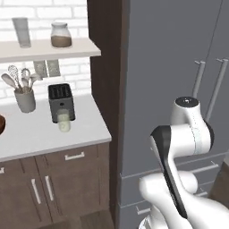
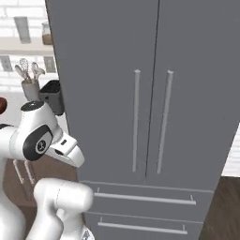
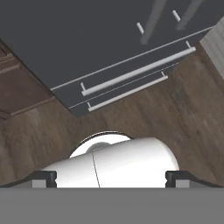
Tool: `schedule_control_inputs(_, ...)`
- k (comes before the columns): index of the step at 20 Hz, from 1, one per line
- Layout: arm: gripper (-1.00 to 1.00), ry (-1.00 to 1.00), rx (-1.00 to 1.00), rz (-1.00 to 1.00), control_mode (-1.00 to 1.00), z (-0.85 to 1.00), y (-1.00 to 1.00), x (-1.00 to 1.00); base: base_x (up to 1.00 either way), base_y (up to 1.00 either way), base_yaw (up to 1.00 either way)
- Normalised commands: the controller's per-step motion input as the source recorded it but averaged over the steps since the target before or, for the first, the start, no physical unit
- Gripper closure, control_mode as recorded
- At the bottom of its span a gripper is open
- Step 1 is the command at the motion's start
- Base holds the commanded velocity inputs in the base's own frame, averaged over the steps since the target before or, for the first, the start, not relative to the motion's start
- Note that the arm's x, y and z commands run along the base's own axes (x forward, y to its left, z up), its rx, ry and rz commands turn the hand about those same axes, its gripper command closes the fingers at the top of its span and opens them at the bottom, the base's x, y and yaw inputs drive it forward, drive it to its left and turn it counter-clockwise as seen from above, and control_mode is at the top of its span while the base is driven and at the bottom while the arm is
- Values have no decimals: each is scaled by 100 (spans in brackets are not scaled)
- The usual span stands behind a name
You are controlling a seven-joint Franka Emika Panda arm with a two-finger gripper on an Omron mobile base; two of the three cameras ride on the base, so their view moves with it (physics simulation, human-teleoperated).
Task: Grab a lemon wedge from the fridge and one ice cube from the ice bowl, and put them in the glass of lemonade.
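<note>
The gripper (image 3: 111, 177) is pointing down at the wood floor (image 3: 175, 122), its jaws spread wide and holding nothing; the fridge (image 2: 145, 93) is standing shut ahead. The glass of lemonade (image 1: 64, 121) is sitting on the counter (image 1: 40, 134) just before the toaster (image 1: 60, 101); the ice bowl (image 1: 1, 124) is peeking in at the counter's left edge.

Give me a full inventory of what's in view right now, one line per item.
fridge: one, matte grey, doors shut, right of the counter; two silver bar handles, two bottom drawers
counter: one, white top, brown cabinets below
toaster: one, black, on the counter
glass of lemonade: one, pale yellow-green, in front of the toaster
utensil cup: one, grey, left of the toaster
ice bowl: one, reddish-brown, at the counter's left edge
shelf: one, white, carrying a clear glass and a lidded jar
arm: white, before the fridge
fingers: two, dark, wide apart, nothing between
</note>
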Motion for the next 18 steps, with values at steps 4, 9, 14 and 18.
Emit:
schedule_control_inputs(4, -100, 0, 0, 0, 100, 0, 0, 0, -19, -92, 0)
schedule_control_inputs(9, -100, 0, 0, 0, 100, 0, 0, 0, -13, -70, 1)
schedule_control_inputs(14, -100, 0, 0, 0, 100, 0, 0, 0, -11, -21, 4)
schedule_control_inputs(18, -100, 0, 0, 0, 100, 0, 0, 0, -36, 0, 10)
